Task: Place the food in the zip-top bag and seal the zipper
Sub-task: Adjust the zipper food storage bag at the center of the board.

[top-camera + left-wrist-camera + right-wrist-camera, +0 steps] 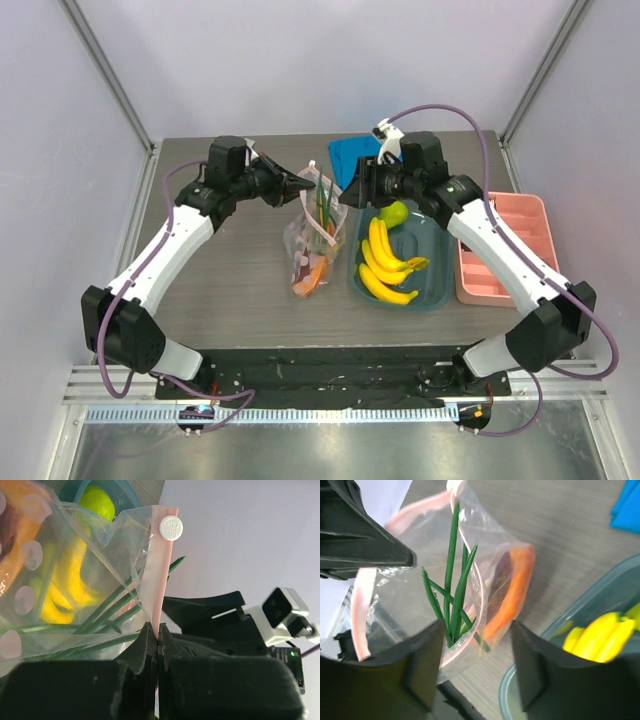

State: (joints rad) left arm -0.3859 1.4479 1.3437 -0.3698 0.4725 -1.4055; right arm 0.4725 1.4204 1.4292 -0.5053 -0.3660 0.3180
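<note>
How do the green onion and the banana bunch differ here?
The green onion is thin and green; the banana bunch is thick and yellow. The green onion sits in the zip-top bag, leaf tips poking past its mouth; the banana bunch lies in the teal tub. Both are toy food.

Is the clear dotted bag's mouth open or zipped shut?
Open: the pink zipper strip bows apart in a loop, green onion stalks poking out; the left gripper pinches one edge.

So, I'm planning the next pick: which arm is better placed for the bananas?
Right, probably. Right jaws stand open by the tub with the bananas; left jaws are shut on the bag's zipper.
</note>
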